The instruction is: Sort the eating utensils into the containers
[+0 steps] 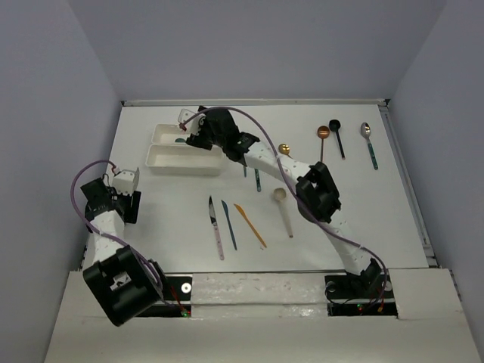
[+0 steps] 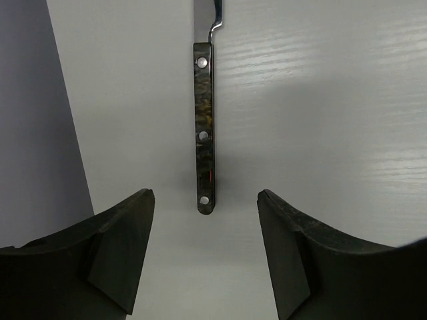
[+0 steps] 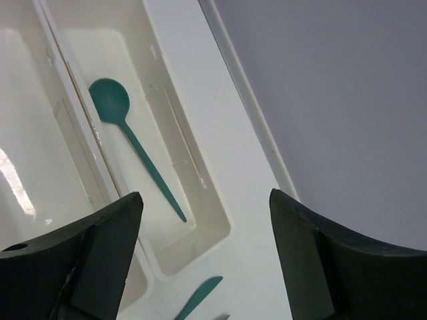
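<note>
- As I look down from the overhead camera, I count two white trays (image 1: 153, 160), joined side by side at the far left of the table (image 1: 363, 219).
- Spoons, six: a teal spoon (image 3: 127, 133), a beige spoon (image 1: 284, 212), a gold spoon (image 1: 284, 149), a copper spoon (image 1: 323, 138), a black spoon (image 1: 336, 136) and a silver spoon (image 1: 369, 144) with a teal handle.
- Knives, four: a black-bladed knife (image 1: 217, 229) with a pale handle, a dark blue knife (image 1: 228, 225), an orange knife (image 1: 249, 225) and a dark-handled knife (image 2: 205, 133) that only my left wrist camera shows.
- Two more teal pieces lie partly under the right arm (image 1: 318, 193); I cannot tell their kind.
- Writing: the dark-handled knife has three rivets and a small red mark, too small for me to read.
- Trays: the teal spoon lies lengthwise in the far tray. A teal tip (image 3: 200, 297) shows on the table just outside that tray's corner.
- Loose on the table: the black-bladed, dark blue and orange knives and the beige spoon lie in a row mid-table. The gold, copper, black and silver spoons lie towards the far right.
- Right gripper (image 3: 203, 200): released, jaws spread above the far tray, with nothing between them.
- Left gripper (image 2: 205, 193): released, fingers (image 2: 120, 253) apart on either side of the dark-handled knife's butt end and touching neither side. The knife lies flat on the table, outside the trays.
</note>
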### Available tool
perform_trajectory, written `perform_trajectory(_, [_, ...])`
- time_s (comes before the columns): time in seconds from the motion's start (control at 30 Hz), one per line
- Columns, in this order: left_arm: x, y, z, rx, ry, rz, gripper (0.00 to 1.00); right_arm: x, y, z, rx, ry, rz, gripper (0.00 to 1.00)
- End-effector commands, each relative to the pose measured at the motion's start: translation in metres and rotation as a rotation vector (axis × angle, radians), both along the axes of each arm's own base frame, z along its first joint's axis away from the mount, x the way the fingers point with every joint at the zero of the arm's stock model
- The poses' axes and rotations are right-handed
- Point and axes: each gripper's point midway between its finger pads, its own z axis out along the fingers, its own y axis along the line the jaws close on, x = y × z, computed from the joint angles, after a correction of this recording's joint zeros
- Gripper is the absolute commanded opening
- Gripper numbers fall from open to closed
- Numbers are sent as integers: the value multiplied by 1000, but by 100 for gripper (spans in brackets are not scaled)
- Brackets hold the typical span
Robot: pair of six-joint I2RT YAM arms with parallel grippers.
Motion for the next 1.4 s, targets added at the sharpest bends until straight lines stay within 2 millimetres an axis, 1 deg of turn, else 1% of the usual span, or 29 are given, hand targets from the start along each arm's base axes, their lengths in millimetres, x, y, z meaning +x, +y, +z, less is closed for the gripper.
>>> perform_trajectory(0.0, [8, 8, 5, -17, -3, -24, 75, -33, 1, 90, 223, 4, 35, 85])
perform_trajectory(0.03, [10, 10, 3, -23, 3, -21, 76, -39, -3, 95, 238, 15, 39, 87])
perform_trajectory(0.07, [15, 12, 6, -25, -5, -19, 76, -42, -3, 101, 262, 17, 44, 87])
perform_trajectory(0.17, [23, 10, 6, -64, -11, -17, 75, -51, -9, 108, 315, 66, 28, 88])
perform_trajectory(0.2, [28, 12, 10, -68, -19, -17, 74, -52, -11, 109, 345, 91, 6, 88])
perform_trajectory(0.23, [30, 11, 4, -88, -2, -19, 72, -53, -13, 111, 359, 102, -3, 88])
perform_trajectory(0.27, [32, 12, 4, -92, 3, -21, 71, -57, -17, 112, 366, 113, -6, 88])
perform_trajectory(0.3, [33, 12, 2, -95, 10, -22, 69, -65, -13, 111, 371, 128, 12, 88])
perform_trajectory(0.37, [33, 16, -7, -92, 39, -10, 67, -71, -16, 107, 357, 139, 24, 88])
perform_trajectory(0.4, [33, 18, -9, -88, 47, -6, 66, -77, -12, 104, 348, 142, 34, 88])
perform_trajectory(0.43, [30, 19, -16, -95, 71, -1, 65, -77, -14, 103, 343, 141, 30, 88])
perform_trajectory(0.5, [28, 19, -25, -102, 104, 0, 58, -86, -11, 100, 327, 140, 32, 88])
perform_trajectory(0.57, [27, 19, -30, -112, 119, -2, 57, -86, -13, 101, 322, 134, 28, 88])
perform_trajectory(0.67, [28, 15, -36, -136, 136, -14, 57, -96, -7, 101, 310, 125, 39, 88])
perform_trajectory(0.7, [31, 14, -37, -139, 137, -20, 57, -95, -8, 99, 305, 122, 32, 88])
perform_trajectory(0.73, [31, 14, -42, -149, 151, -20, 55, -100, -4, 99, 301, 124, 41, 87])
perform_trajectory(0.77, [33, 15, -43, -148, 154, -20, 52, -99, -5, 98, 298, 120, 36, 87])
perform_trajectory(0.8, [32, 14, -50, -163, 176, -16, 44, -99, -6, 98, 296, 117, 32, 87])
perform_trajectory(0.9, [33, 16, -57, -170, 195, -8, 29, -105, -2, 94, 279, 112, 31, 87])
perform_trajectory(0.93, [32, 15, -61, -176, 209, -6, 18, -105, -3, 95, 277, 109, 27, 87])
perform_trajectory(0.97, [32, 16, -63, -173, 208, -4, 12, -105, -4, 94, 274, 107, 23, 87])
perform_trajectory(1.0, [29, 17, -66, -166, 214, 2, 4, -109, -2, 94, 271, 107, 28, 87])
perform_trajectory(1.03, [30, 19, -66, -159, 205, 10, 0, -109, -3, 92, 269, 108, 26, 87])
perform_trajectory(1.07, [28, 18, -68, -161, 210, 12, 0, -110, -4, 92, 268, 110, 26, 87])
perform_trajectory(1.13, [27, 17, -67, -161, 203, 15, 0, -110, -4, 90, 268, 114, 24, 87])
perform_trajectory(1.2, [27, 16, -66, -165, 193, 17, 0, -115, -1, 90, 274, 121, 28, 87])
perform_trajectory(1.27, [30, 18, -57, -153, 155, 27, 0, -116, -1, 91, 283, 131, 26, 87])
perform_trajectory(1.3, [31, 19, -52, -170, 122, 43, 0, -122, 3, 91, 297, 144, 37, 87])
perform_trajectory(1.37, [40, 23, -28, -167, 13, 54, 0, -126, 4, 94, 315, 163, 48, 87])
